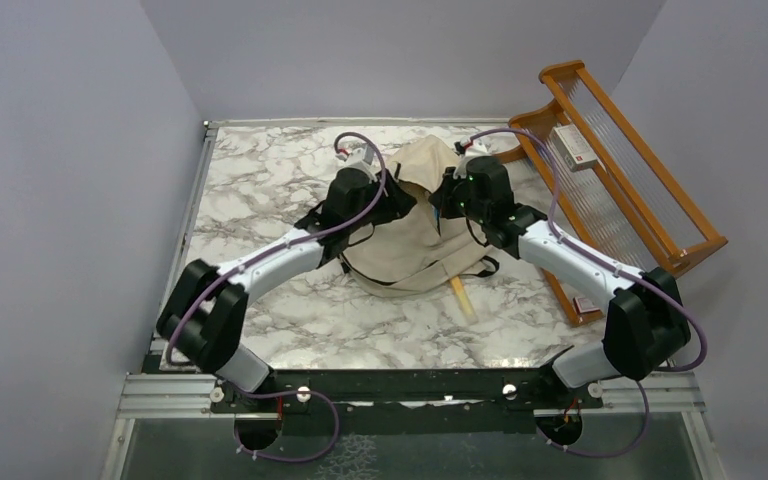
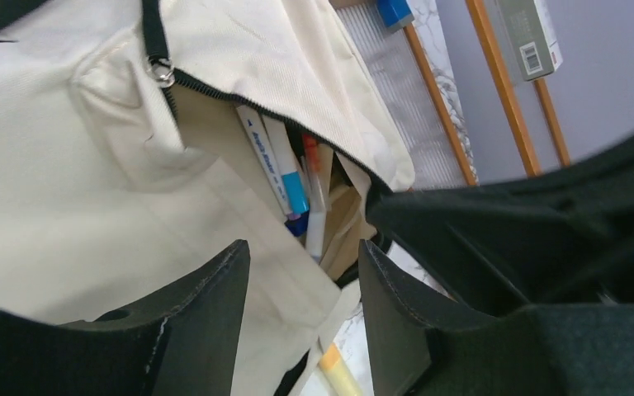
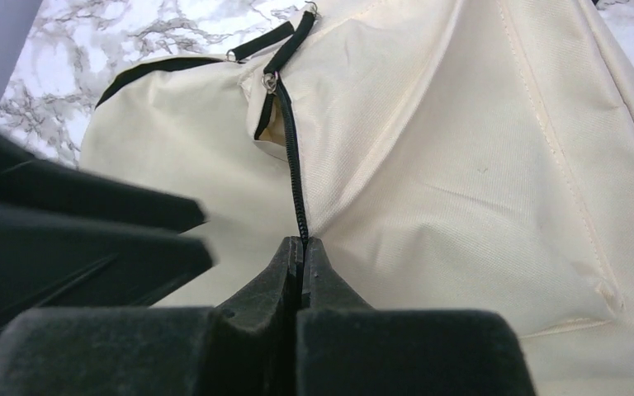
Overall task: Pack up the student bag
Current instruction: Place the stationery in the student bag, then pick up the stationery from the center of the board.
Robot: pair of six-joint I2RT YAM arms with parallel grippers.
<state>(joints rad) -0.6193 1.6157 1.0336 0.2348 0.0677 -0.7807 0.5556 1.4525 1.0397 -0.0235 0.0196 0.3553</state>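
Closest in, on the left: left hand [image 2: 304,247] with jaws parted, gripping nothing, poised just before the open mouth of the student bag [image 1: 410,245]. On the right: right hand [image 3: 301,247] clamped tight on the bag's black zipper [image 3: 291,157] line, cloth drawn up from the pinch. Slumped mid-bench [image 1: 280,190] between both arms, near a wooden rack [image 1: 650,190]. Probably light, limp and floppy; likely to sag and fold, so best taken by the zipper edge or a strap, not a loose panel. Inside the opening, pens [image 2: 285,173] showing, deeper contents lost in shadow. Hard to say whether zipper tape alone or fabric too sits in the pinch. Farthest back, a small box [image 1: 572,146] on the rack, label unreadable.
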